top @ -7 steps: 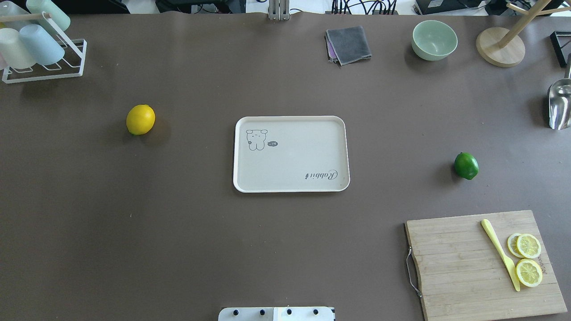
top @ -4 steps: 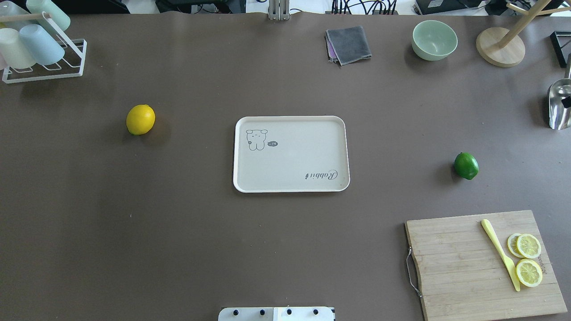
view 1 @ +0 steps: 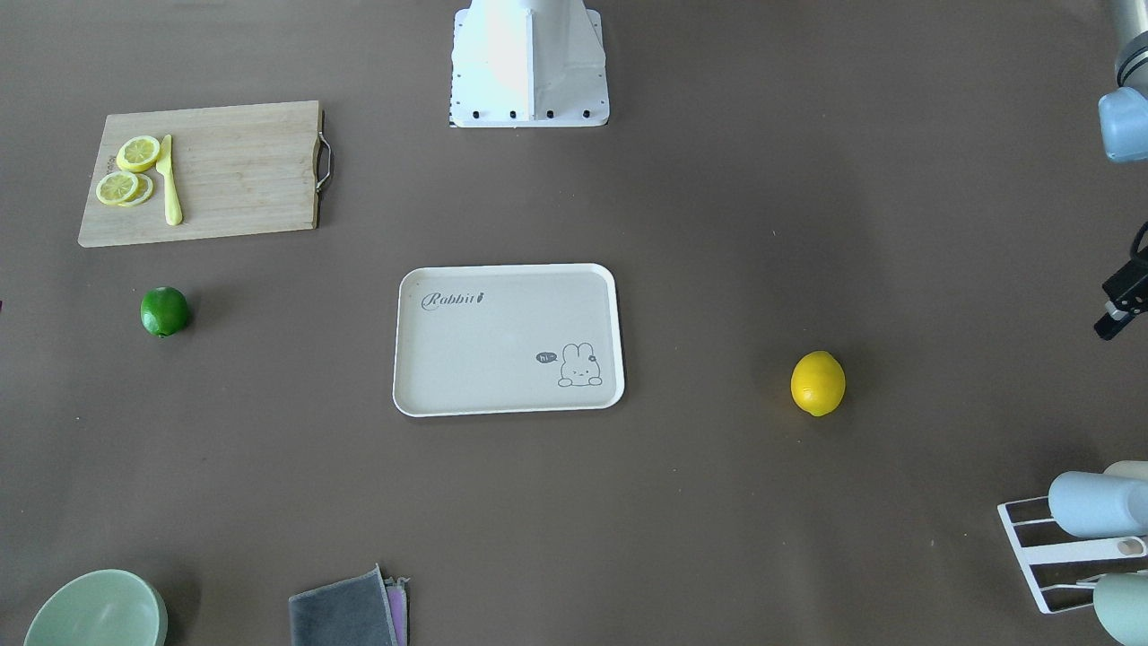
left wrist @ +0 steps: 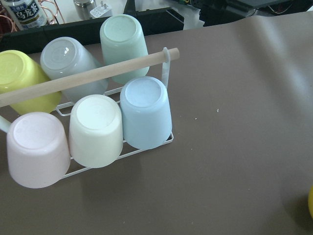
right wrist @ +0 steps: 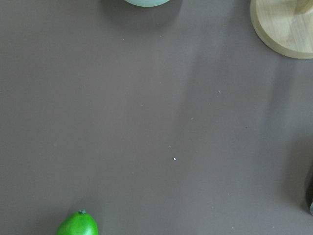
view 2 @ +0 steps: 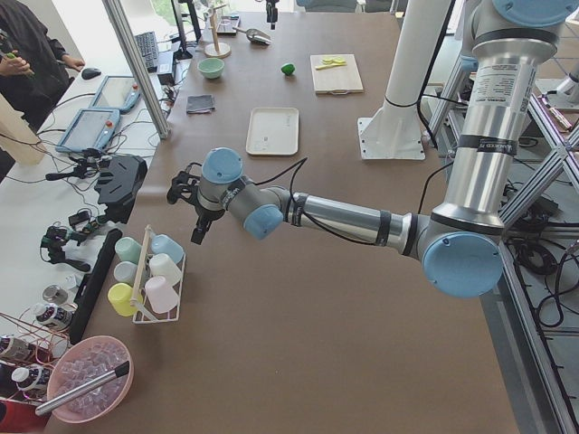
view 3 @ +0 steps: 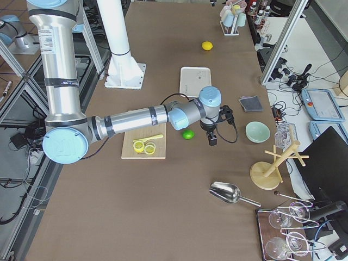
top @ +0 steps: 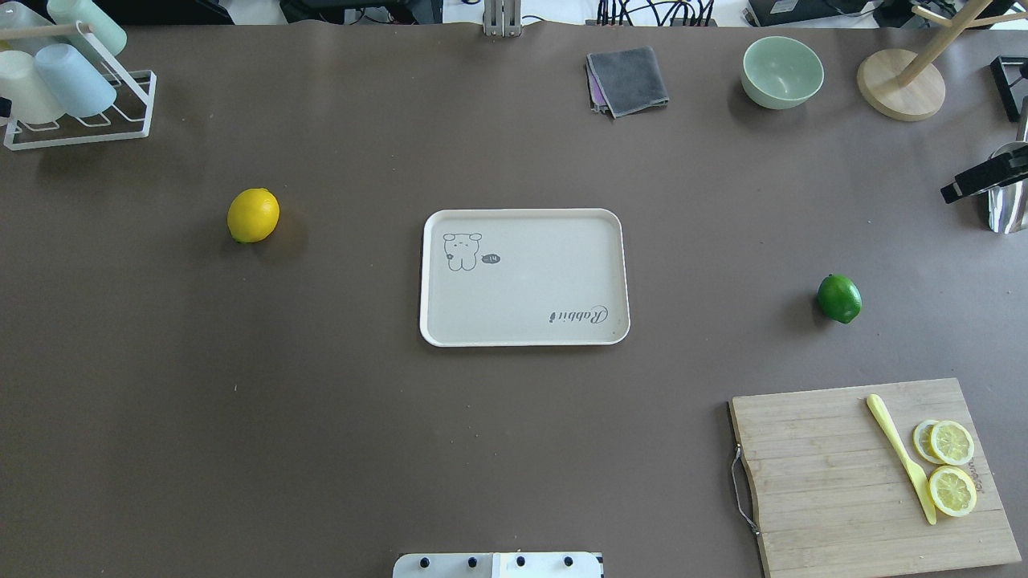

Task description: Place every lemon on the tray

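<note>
The yellow lemon (top: 253, 215) lies on the table left of the tray (top: 524, 329); it also shows in the front view (view 1: 817, 383). The green lemon (top: 839, 299) lies right of the tray, and at the bottom of the right wrist view (right wrist: 77, 224). The tray holds nothing. My right gripper (top: 952, 193) pokes in at the right edge, beyond the green lemon. My left gripper (view 1: 1105, 327) shows at the front view's right edge, near the cup rack (top: 80, 88). Both grippers are open.
A wooden cutting board (top: 835, 482) with lemon slices (top: 952, 466) and a yellow knife sits front right. A green bowl (top: 782, 72), a grey cloth (top: 628, 80), a wooden stand (top: 899, 84) and a metal scoop (top: 1008, 205) line the far side.
My right gripper has come into the overhead view from the right edge, moving left. A sliver of the left gripper appears at the left edge. Lemons and tray have not moved.
</note>
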{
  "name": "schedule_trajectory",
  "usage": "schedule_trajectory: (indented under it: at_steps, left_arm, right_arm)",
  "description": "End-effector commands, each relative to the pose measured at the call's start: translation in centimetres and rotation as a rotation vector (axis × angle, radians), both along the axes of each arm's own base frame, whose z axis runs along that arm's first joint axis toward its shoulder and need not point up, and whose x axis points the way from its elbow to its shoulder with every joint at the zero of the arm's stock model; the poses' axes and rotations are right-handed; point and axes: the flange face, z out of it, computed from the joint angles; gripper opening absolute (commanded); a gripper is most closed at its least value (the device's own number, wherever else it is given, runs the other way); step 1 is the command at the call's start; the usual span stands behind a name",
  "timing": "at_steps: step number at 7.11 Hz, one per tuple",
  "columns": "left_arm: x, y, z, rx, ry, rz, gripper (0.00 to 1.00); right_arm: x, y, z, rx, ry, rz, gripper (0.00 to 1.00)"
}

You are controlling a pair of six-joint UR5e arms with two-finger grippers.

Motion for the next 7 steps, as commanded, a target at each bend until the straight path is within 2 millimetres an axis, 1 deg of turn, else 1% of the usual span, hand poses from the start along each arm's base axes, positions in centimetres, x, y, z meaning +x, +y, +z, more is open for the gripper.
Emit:
schedule_trajectory:
  at_steps: [1, 2, 3, 4, 5, 6, 7]
  left_arm:
    - [2.1, 0.1, -0.8, -0.017, 0.028, 0.002, 0.98]
    - [2.7, 0.2, -1.1, -0.037, 0.043, -0.006, 0.98]
    - [3.3, -0.4, -1.9, -0.054, 0.059, -0.018, 0.98]
    - [5.2, -0.2, -2.2, -0.057, 0.063, 0.008, 0.98]
    - [7.0, -0.4, -3.7, -0.073, 0.079, -0.012, 0.98]
    - [9.0, -0.1, -4.4, -0.079, 0.086, -0.023, 0.98]
    - [9.9, -0.3, -5.1, -0.086, 0.097, -0.035, 0.98]
  right_arm:
    - [-5.3, 0.6, 0.2, -0.036, -0.029, 0.030, 1.00]
    - [-8.1, 1.4, -0.3, -0.082, -0.051, 0.078, 1.00]
    - [-9.8, 2.2, -0.6, -0.073, -0.069, 0.096, 1.00]
    - [-11.2, 2.9, -0.4, -0.076, -0.065, 0.071, 1.00]
    - [-11.9, 3.5, 0.2, -0.086, -0.056, 0.055, 1.00]
    - [-12.4, 4.1, 1.0, -0.111, -0.040, 0.064, 1.00]
    - [-13.2, 5.2, 1.3, -0.144, -0.042, 0.069, 1.00]
